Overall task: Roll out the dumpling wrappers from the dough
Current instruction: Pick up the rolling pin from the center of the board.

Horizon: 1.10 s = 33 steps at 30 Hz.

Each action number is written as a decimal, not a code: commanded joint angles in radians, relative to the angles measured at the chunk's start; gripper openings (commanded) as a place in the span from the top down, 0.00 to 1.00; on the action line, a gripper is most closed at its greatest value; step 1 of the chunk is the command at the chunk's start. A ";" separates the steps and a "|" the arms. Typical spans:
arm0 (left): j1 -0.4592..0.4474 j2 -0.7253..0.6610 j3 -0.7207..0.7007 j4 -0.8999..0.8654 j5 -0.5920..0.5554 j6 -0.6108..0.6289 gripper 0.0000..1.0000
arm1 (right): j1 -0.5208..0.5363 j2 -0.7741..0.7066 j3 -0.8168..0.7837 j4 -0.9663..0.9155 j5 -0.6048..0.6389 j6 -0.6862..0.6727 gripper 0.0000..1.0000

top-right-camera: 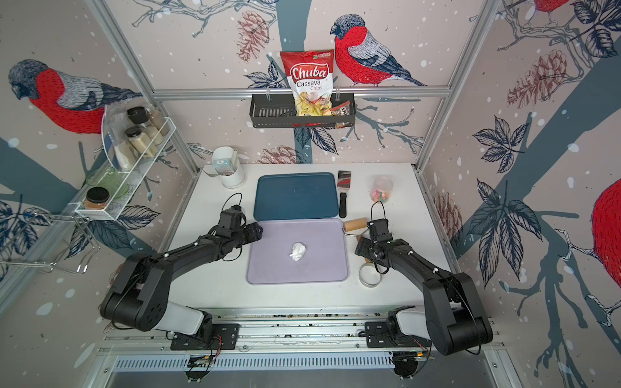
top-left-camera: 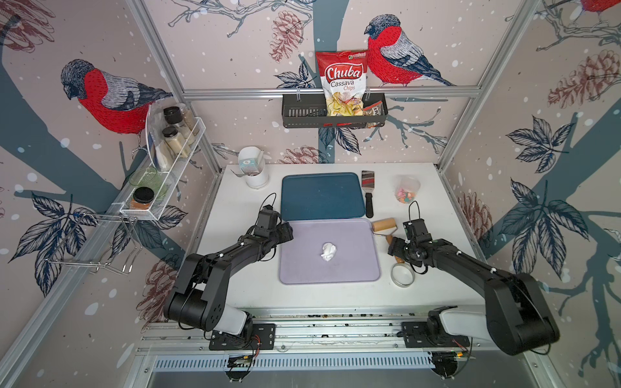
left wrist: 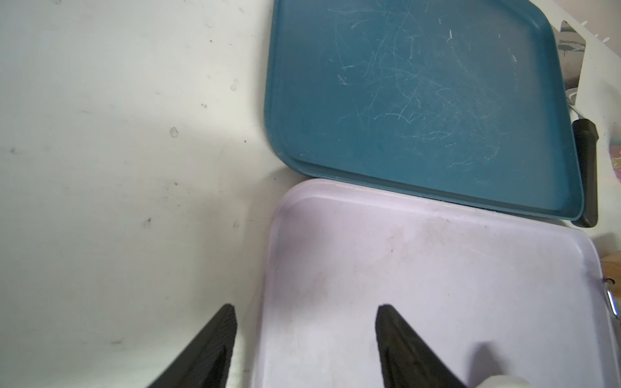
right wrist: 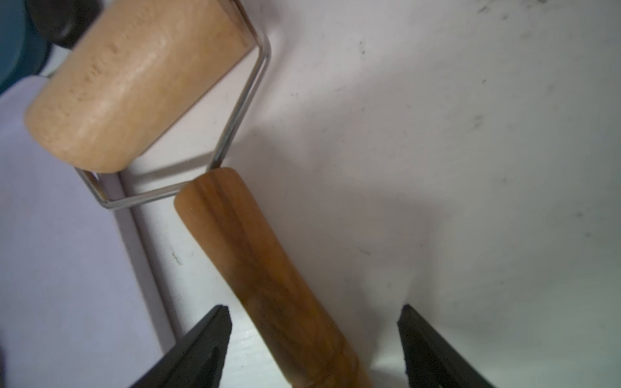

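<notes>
Nearest my arms' bases, the metal ring cutter (top-left-camera: 402, 274) stands on the white table (top-left-camera: 242, 285), just off the right edge of the lilac tray (top-left-camera: 302, 268). The dough (top-left-camera: 328, 252) is a lumpy white wad near the middle of that tray, plain in both top views (top-right-camera: 298, 252). A little further out, my left gripper (left wrist: 305, 307) hovers at the tray's far left corner. Its wrist view shows the fingers spread wide with nothing between them, one over the table and one over the lilac surface. My right gripper (right wrist: 312, 307) hangs over the roller's handle (right wrist: 268, 268). The claw is wide, a finger on either side of the wood with a gap on both sides, so nothing is gripped. The roller's pale drum (right wrist: 134, 84) lies beyond, by the tray's far right corner, its wire frame reaching over the rim. Past that, the blue tray (top-left-camera: 322, 196) sits right against the lilac one, with a spatula (top-left-camera: 368, 195) just beside its right edge, black grip toward me. A clear cup (top-left-camera: 407, 189) of coloured bits stands further right, and a white container (top-left-camera: 256, 171) sits at the far left. On the back wall a black basket (top-left-camera: 302, 116) holds a chips bag (top-left-camera: 342, 84).
</notes>
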 commanded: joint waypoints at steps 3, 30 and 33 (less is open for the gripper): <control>-0.002 -0.049 -0.028 0.029 -0.030 -0.004 0.31 | 0.038 0.056 0.029 -0.014 0.053 -0.016 0.27; -0.003 -0.288 -0.189 0.299 -0.050 0.087 0.22 | 0.107 0.140 0.168 -0.033 0.135 -0.115 0.87; -0.003 -0.322 -0.219 0.377 -0.014 0.130 0.21 | 0.118 0.102 0.189 -0.057 0.126 -0.120 0.93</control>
